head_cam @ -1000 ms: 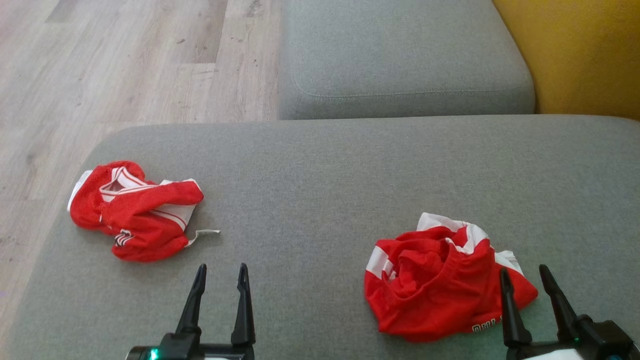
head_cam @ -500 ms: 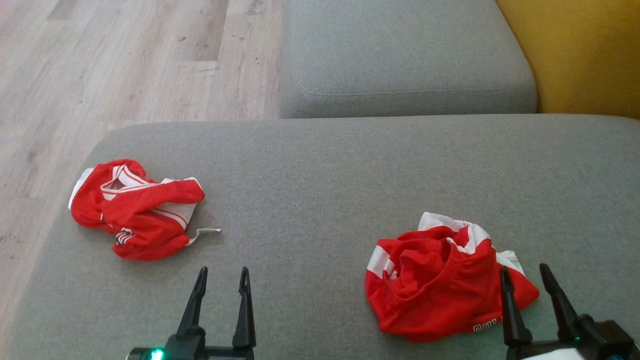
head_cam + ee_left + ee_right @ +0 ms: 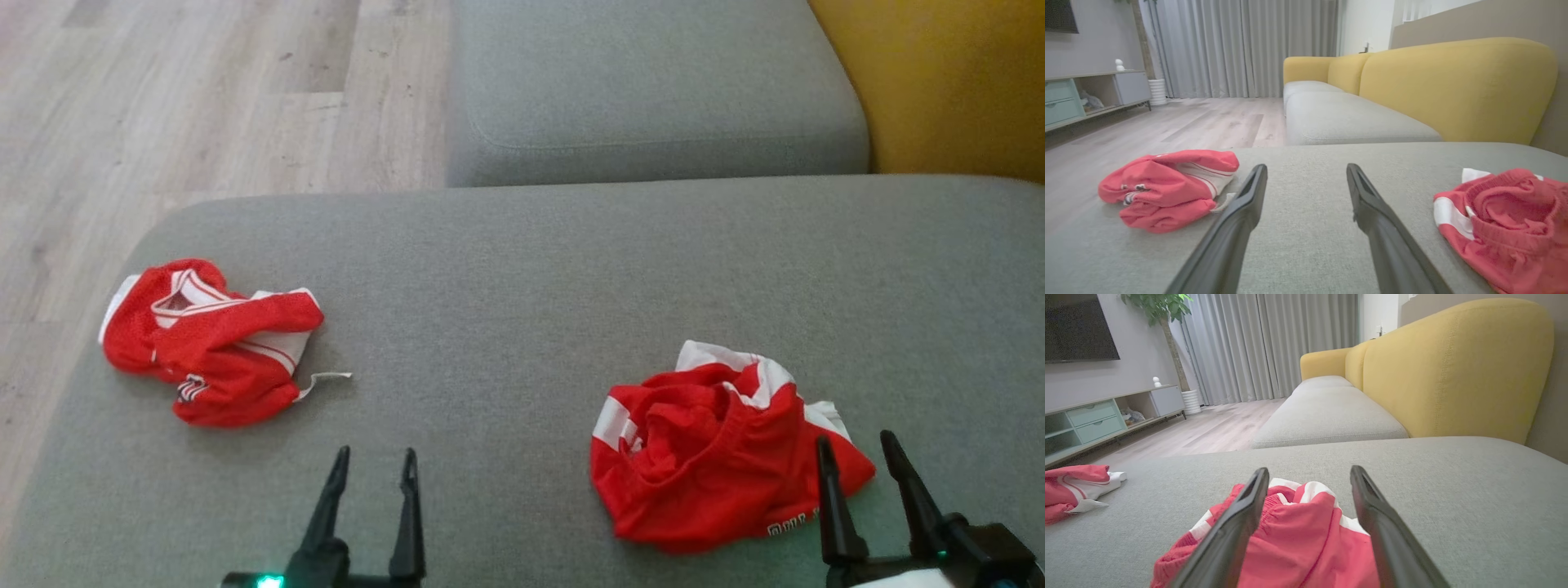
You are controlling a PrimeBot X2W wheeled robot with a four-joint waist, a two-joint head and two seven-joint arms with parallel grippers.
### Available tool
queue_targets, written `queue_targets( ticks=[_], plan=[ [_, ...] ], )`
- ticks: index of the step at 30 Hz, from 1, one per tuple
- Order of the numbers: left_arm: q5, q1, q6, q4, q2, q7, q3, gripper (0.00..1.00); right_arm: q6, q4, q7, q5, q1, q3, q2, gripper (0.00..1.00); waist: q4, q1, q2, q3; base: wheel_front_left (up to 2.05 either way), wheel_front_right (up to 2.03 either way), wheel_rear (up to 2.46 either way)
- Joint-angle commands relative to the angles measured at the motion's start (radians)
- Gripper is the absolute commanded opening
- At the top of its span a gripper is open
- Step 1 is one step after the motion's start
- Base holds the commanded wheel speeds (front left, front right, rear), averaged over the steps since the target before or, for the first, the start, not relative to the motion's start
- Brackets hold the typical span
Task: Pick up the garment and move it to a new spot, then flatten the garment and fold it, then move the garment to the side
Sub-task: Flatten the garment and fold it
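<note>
Two crumpled red-and-white garments lie on the grey sofa cushion (image 3: 522, 269). One garment (image 3: 718, 457) (image 3: 1306, 539) (image 3: 1506, 220) sits bunched at the front right, with my right gripper (image 3: 856, 445) (image 3: 1309, 470) open just above its near right edge, fingers spread and empty. The other garment (image 3: 208, 343) (image 3: 1167, 188) (image 3: 1073, 490) lies near the cushion's left edge. My left gripper (image 3: 374, 456) (image 3: 1306, 168) is open over bare cushion between the two, nearer the front edge, holding nothing.
A second grey cushion (image 3: 653, 90) adjoins the far side, with the yellow backrest (image 3: 947, 82) at the right. Wooden floor (image 3: 163, 98) lies left of the cushion edge. A low cabinet (image 3: 1106, 416) and curtains (image 3: 1241, 45) stand far off.
The whole head view has shifted slightly, so the camera moved. The left gripper sits a little lower and further right in that view. Both garments lie as before.
</note>
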Motion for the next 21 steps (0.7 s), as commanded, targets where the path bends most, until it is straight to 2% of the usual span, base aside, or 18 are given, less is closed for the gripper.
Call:
queue_targets(
  ticks=[1, 6, 10, 11, 14, 18, 21],
  plan=[
    [-0.006, -0.062, -0.011, -0.023, -0.003, -0.005, 0.01, 1.0, -0.001, -0.029, -0.004, 0.006, -0.047, 0.024, -0.009, 1.0, -0.016, 0.0, 0.0, 0.012, 0.0, 0.0, 0.0],
    [-0.087, -0.164, -0.049, 0.026, -0.003, -0.005, -0.107, 1.0, -0.001, -0.019, -0.004, -0.003, -0.066, 0.045, -0.009, 1.0, -0.095, 0.0, 0.0, 0.056, 0.0, 0.0, 0.0],
    [-0.182, -0.306, -0.088, 0.119, -0.003, -0.004, -0.276, 1.0, -0.001, -0.006, -0.004, -0.011, -0.087, 0.069, -0.009, 1.0, -0.178, 0.0, 0.0, 0.092, 0.0, 0.0, 0.0],
    [-0.235, -0.39, -0.093, 0.153, -0.003, 0.012, -0.363, 1.0, -0.001, -0.004, -0.004, -0.014, -0.098, 0.082, -0.009, 1.0, -0.223, 0.0, 0.0, 0.116, 0.0, 0.0, 0.0],
    [-0.342, -0.508, -0.088, 0.175, -0.003, 0.051, -0.485, 1.0, -0.001, -0.002, -0.004, -0.013, -0.119, 0.093, -0.009, 1.0, -0.286, 0.0, 0.0, 0.145, 0.0, 0.0, 0.0],
    [-0.489, -0.629, -0.056, 0.207, -0.003, 0.116, -0.618, 1.0, -0.001, 0.003, -0.004, -0.006, -0.14, 0.106, -0.009, 1.0, -0.359, 0.0, 0.0, 0.179, 0.0, 0.0, 0.0],
    [-0.554, -0.674, -0.032, 0.228, -0.003, 0.139, -0.669, 1.0, -0.001, 0.005, -0.004, -0.002, -0.147, 0.113, -0.009, 1.0, -0.386, 0.0, 0.0, 0.191, 0.0, 0.0, 0.0]
  ],
)
